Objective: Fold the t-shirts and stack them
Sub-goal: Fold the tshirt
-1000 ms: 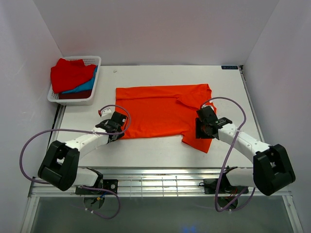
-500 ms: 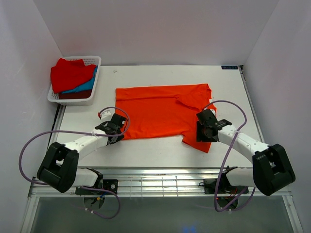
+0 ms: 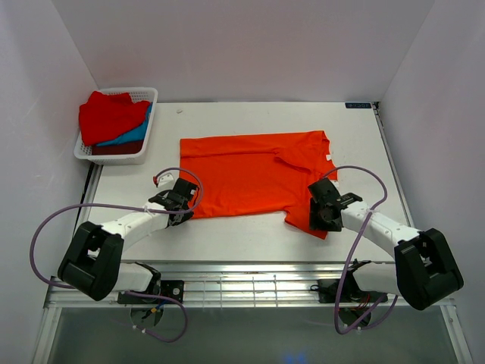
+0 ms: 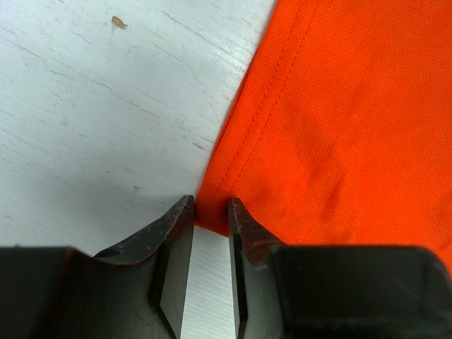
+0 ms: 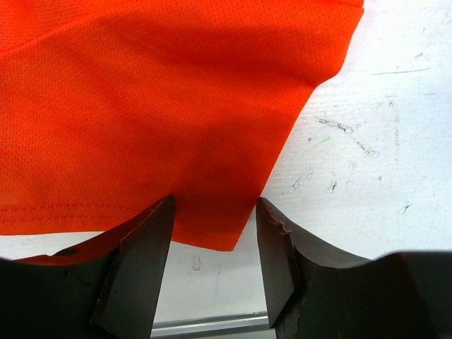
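Since the earlier frame, my left fingers [image 3: 182, 199] have narrowed at the same spot. My right fingers [image 3: 324, 215] have travelled down the frame to the shirt's lower right corner.

Upper left of the overhead view: a white lattice basket [image 3: 141, 92] holds a red t-shirt [image 3: 110, 114], a blue t-shirt [image 3: 133, 135] and a dark maroon t-shirt [image 3: 114, 149].

Lower left: my left fingers [image 4: 210, 206] stand a narrow gap apart. The hemmed corner of the orange-red t-shirt [image 4: 339, 120] sits between their tips, and bare table [image 4: 92, 120] shows in the gap behind it. They are not closed on the cloth.

Centre: the orange-red t-shirt [image 3: 250, 174] lies spread flat on the table [image 3: 136, 178].

Lower right: my right fingers [image 5: 215, 208] are wide apart, straddling the edge of the shirt [image 5: 141, 106] and holding nothing.
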Controlling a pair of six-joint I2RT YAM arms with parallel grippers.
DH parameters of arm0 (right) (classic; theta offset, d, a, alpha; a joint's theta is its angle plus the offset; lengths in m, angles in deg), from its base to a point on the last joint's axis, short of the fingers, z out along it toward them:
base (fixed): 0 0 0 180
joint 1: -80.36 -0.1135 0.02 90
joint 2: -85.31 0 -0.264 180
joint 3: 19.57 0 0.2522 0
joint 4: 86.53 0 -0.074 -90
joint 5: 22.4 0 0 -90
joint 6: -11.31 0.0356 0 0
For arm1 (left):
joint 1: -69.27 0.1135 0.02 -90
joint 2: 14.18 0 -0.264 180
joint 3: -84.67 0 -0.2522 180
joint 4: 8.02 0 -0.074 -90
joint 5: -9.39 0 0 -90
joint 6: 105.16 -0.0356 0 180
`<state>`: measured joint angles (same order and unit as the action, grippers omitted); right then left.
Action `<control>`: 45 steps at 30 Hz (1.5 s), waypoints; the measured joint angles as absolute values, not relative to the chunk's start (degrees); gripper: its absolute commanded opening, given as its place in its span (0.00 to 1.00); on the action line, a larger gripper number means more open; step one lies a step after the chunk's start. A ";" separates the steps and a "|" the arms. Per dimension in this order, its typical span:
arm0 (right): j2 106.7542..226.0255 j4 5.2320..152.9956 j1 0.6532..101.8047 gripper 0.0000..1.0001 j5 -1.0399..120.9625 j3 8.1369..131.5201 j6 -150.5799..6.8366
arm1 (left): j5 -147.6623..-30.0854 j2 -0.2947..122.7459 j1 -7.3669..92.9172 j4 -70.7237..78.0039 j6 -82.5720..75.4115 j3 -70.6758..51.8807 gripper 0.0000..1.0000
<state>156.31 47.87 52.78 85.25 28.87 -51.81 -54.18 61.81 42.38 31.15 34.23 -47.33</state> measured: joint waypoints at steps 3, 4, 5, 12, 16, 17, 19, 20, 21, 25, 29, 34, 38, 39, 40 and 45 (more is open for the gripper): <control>156.29 47.83 52.78 0.56 85.23 28.85 -51.59 | -54.18 61.81 42.36 31.15 34.03 -47.33 0.34; 156.29 47.83 52.78 0.55 85.14 28.78 -51.44 | -54.18 61.83 42.36 31.17 33.96 -47.31 0.33; 156.31 47.79 52.78 0.52 85.06 28.78 -51.33 | -54.15 61.85 42.36 31.20 33.90 -47.26 0.30; 156.22 48.71 52.67 0.12 83.46 28.15 -50.04 | -54.05 62.02 42.36 31.24 33.42 -47.22 0.20; 156.11 48.81 52.56 0.08 82.98 28.06 -49.65 | -54.05 62.42 42.34 31.24 33.26 -46.89 0.13; 156.11 48.81 52.56 0.08 82.91 28.06 -49.58 | -54.05 62.48 42.34 31.26 33.20 -46.80 0.12; 156.09 48.81 52.52 0.08 82.89 28.06 -49.52 | -54.05 62.64 42.29 31.26 33.00 -46.67 0.08; 156.03 48.77 52.50 0.08 82.89 28.06 -49.50 | -54.02 62.83 42.29 31.26 32.89 -46.50 0.07; 155.92 48.73 52.48 0.08 82.89 28.04 -49.47 | -54.00 63.01 42.29 31.33 32.85 -46.34 0.05; 155.46 47.70 52.35 0.08 82.69 28.04 -49.41 | -53.98 63.75 42.29 31.44 32.48 -45.71 0.00; 155.02 45.25 52.19 0.08 82.69 28.76 -49.37 | -54.05 64.41 42.29 31.48 32.00 -44.90 0.00; 155.24 42.26 52.19 0.10 83.96 34.14 -49.96 | -54.07 64.65 42.29 33.19 31.12 -41.16 0.00; 157.97 42.06 52.19 0.11 85.93 40.24 -51.20 | -53.96 64.84 42.29 34.08 29.81 -35.39 0.00; 159.07 42.15 52.22 0.11 86.34 41.68 -51.66 | -53.81 65.04 42.31 34.21 29.46 -33.82 0.00; 160.20 42.10 52.22 0.11 86.85 43.06 -52.14 | -53.72 65.35 42.36 34.19 29.09 -32.40 0.00; 167.61 42.02 52.98 0.11 88.29 50.73 -54.87 | -53.63 69.19 44.02 33.95 27.28 -26.69 0.00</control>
<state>167.61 42.02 52.98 88.29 50.73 -54.87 -53.63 69.19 44.02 33.95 27.28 -26.69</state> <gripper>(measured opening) 0.112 0.147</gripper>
